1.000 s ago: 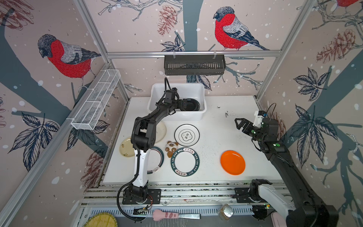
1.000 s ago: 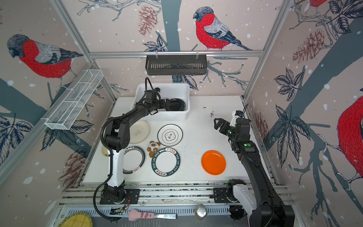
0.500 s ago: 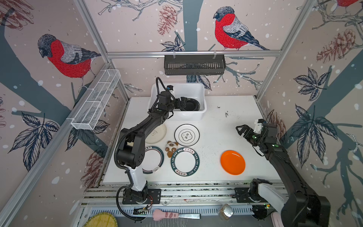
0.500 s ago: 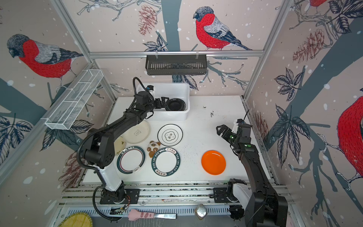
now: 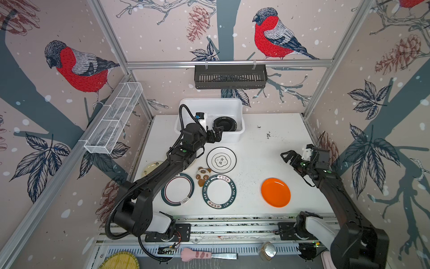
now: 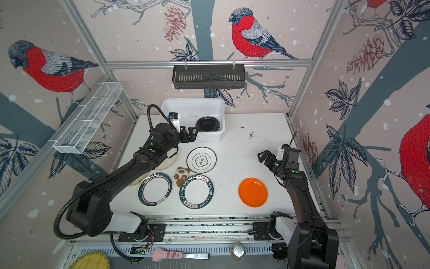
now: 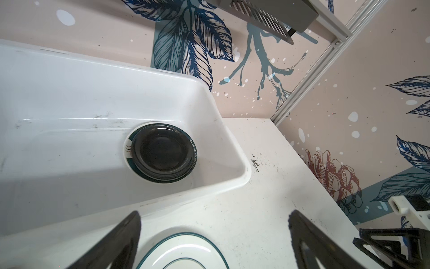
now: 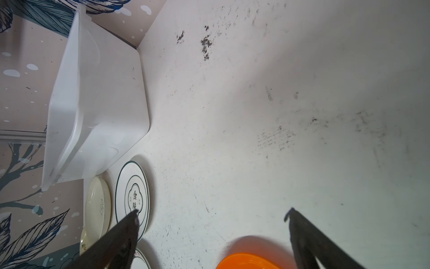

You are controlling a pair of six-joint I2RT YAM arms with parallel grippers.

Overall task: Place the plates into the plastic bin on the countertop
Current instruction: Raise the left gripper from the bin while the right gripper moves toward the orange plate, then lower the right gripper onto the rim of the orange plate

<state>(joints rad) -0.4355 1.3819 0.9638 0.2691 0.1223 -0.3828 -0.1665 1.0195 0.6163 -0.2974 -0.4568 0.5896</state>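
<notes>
The plastic bin (image 5: 210,102) stands at the back of the countertop (image 5: 263,153). Inside it a black plate (image 7: 162,156) lies on a green-rimmed white plate (image 7: 127,149). My left gripper (image 5: 218,135) hovers open and empty over the bin's front wall, above a thin-rimmed white plate (image 7: 183,251). That lettered plate (image 5: 221,160), two dark-green-rimmed plates (image 5: 178,192) (image 5: 219,191), an orange plate (image 5: 276,192) and cream plates (image 5: 152,166) (image 8: 97,205) lie on the countertop. My right gripper (image 5: 287,156) hangs open and empty at the right, behind the orange plate (image 8: 246,262).
A brown-and-white panda toy (image 5: 203,174) sits among the plates. A dark slotted basket (image 5: 230,76) hangs on the back rail above the bin, and a white wire tray (image 5: 114,118) is on the left wall. My left arm (image 5: 167,167) lies across one cream plate.
My left gripper has drawn back out of the bin, away from the black plate, to the bin's front wall. My right gripper has sunk lower and nearer the front.
</notes>
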